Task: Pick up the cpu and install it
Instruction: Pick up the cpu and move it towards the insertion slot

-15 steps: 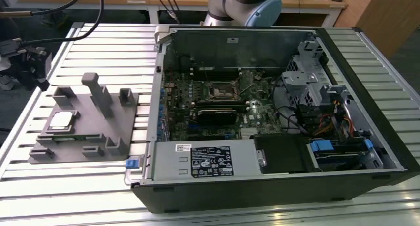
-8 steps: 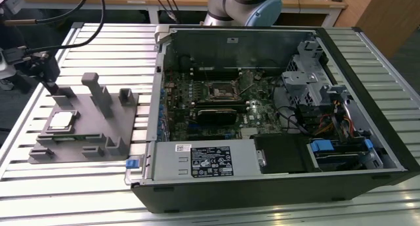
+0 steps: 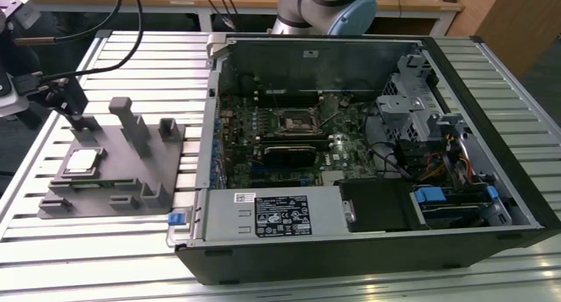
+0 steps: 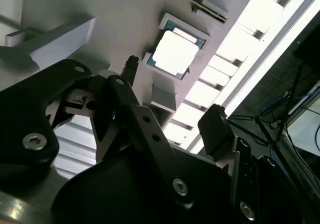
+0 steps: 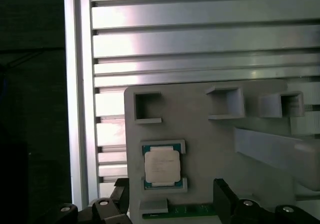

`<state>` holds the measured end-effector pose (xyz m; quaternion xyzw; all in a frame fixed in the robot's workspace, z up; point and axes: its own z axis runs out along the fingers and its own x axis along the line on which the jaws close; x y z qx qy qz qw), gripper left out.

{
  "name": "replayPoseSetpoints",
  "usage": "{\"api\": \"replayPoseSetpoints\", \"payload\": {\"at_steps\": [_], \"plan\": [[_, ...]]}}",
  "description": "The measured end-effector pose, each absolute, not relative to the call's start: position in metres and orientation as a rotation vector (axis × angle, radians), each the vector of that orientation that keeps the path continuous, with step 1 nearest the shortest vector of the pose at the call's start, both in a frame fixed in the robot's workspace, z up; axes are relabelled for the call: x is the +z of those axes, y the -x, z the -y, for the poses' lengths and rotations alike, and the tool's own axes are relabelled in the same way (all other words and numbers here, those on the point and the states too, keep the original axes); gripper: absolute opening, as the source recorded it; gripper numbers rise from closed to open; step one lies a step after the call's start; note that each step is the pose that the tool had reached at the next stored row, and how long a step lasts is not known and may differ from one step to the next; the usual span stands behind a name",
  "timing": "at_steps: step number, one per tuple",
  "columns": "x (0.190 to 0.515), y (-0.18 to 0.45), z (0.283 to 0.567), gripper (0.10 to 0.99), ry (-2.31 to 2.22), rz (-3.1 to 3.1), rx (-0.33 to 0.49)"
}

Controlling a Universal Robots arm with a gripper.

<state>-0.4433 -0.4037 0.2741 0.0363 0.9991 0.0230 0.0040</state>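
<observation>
The cpu (image 3: 81,161) lies flat in a small pocket on the grey plate (image 3: 114,187), at the exterior view's left. Its pale shiny top faces up. The plate rests on the ribbed metal tabletop (image 3: 96,249).

The tool (image 3: 81,121) hangs just above the plate, near the cpu, on the side toward the top of the exterior view. In both wrist views its two black fingers (image 5: 222,194) are spread wide apart, so the tool is open. Nothing is between them. The fingers do not touch the cpu; in the first wrist view the cpu sits just past their tips, lined up with the gap.

A thin green strip (image 5: 170,213) lies in the plate right beside the cpu. Tall grey posts (image 3: 131,121) stand up from the plate, a little to the right of the cpu in the exterior view.

The open computer case (image 3: 351,256) fills the middle and the exterior view's right. Inside it, on the green board (image 3: 249,128), is the square black socket (image 3: 298,121). It is well apart from the cpu. The base of the arm (image 3: 324,6) shows at the top middle of the exterior view, behind the case.
</observation>
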Motion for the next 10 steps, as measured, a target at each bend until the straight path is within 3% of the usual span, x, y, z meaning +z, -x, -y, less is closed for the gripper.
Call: {"api": "replayPoseSetpoints", "payload": {"at_steps": [10], "plan": [[0.259,0.443,0.404,0.765,-0.137,-3.129,0.067]]}}
